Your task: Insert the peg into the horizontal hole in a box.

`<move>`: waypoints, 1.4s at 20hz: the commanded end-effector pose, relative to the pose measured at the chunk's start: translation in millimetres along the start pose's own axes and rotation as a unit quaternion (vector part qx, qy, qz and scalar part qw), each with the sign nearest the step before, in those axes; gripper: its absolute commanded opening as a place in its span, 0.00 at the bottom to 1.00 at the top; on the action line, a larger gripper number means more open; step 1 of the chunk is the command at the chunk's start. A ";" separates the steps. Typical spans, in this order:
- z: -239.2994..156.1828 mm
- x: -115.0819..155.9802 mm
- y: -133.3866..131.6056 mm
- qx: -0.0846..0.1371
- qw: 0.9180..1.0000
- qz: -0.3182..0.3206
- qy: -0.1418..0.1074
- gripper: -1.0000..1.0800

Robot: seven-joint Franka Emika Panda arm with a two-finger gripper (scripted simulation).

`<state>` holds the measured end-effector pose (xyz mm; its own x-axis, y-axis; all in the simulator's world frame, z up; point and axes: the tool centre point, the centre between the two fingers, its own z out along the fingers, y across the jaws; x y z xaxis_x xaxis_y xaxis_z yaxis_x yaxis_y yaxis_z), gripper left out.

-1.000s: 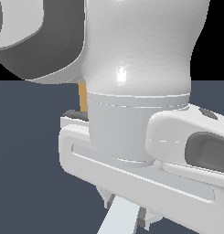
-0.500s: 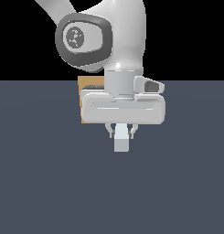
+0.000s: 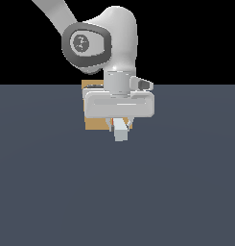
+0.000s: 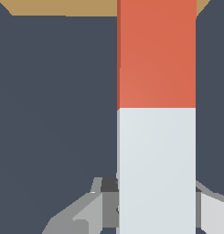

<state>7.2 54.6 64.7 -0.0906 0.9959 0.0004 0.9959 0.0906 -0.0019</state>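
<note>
The box (image 3: pixel 95 121) stands just behind the gripper (image 3: pixel 121 126), partly hidden by it; the arm hangs over the dark floor (image 3: pixel 117 192), wrist pointing down; its fingers pinch the peg (image 4: pixel 156 114) by the white half, orange end toward the box.

Simulated scene: flat grey floor (image 3: pixel 52 192), black backdrop.

Both renders are flat and evenly lit, with no blur or edge distortion. In the exterior view the arm's white shell (image 3: pixel 120 33) shows soft shading, brightest on top; the tabletop (image 3: pixel 52 192) is uniform slate under a black backdrop, without cast shadows. In the wrist view the peg (image 4: pixel 157 114) has one narrow, darker side face; edges are crisp.
</note>
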 end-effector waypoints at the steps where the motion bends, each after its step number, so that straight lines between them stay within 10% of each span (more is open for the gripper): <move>1: -1.1 -1.3 0.3 -0.001 1.000 0.001 0.000 0.00; 16: -0.5 2.4 0.3 -0.001 1.000 0.002 0.000 0.00; 28: -1.4 85.5 -0.3 -0.002 1.000 0.002 0.000 0.00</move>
<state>-0.5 128.5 64.8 -0.0871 0.9962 -0.0002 0.9962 0.0871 -0.0016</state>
